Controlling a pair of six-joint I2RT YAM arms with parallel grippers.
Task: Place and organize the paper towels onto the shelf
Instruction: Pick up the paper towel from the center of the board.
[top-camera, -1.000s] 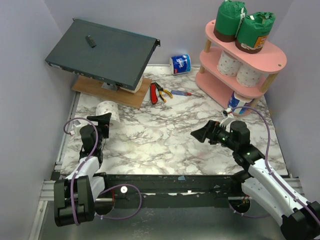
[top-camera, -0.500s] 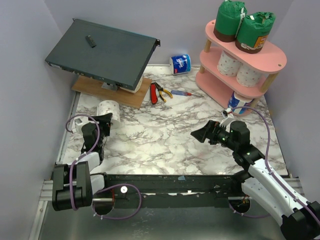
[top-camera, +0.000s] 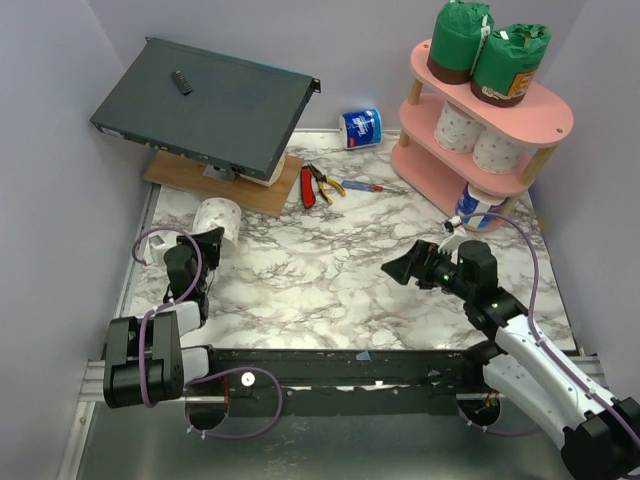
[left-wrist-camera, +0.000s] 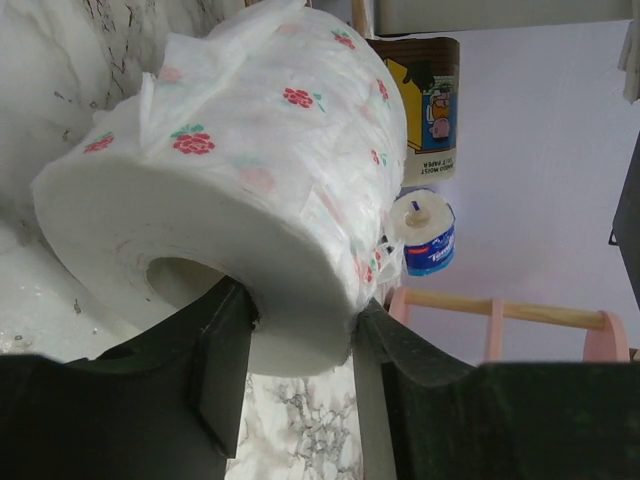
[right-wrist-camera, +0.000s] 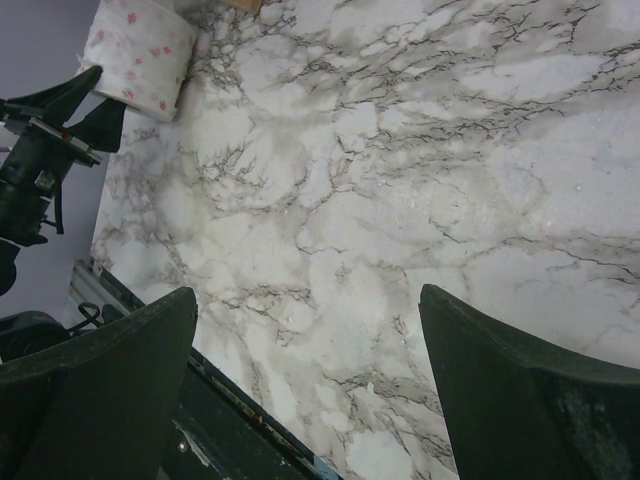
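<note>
1. My left jaws pinch the floral roll (left-wrist-camera: 250, 180) by its wall. One finger (left-wrist-camera: 222, 350) sits at the edge of the core hole and the other presses the outer wrap.
2. I judge that grip suits soft paper, because the wall gives the jaws something to bite.
3. The roll sits at the far left of the counter (top-camera: 330, 270), near the wooden board (top-camera: 225, 185). That is well apart from the shelf (top-camera: 550, 118) at the far right.
4. My right jaws hang spread wide over the middle of the counter, holding nothing. I reckon they are free for a hand-over, since the shelf is on their side.
5. On the shelf, green rolls (top-camera: 460, 40) stand on top and white rolls (top-camera: 460, 127) fill the middle. A blue roll (top-camera: 472, 205) shows at the bottom tier.
6. A loose blue roll (top-camera: 361, 128) lies by the back wall, not yet shelved.
</note>
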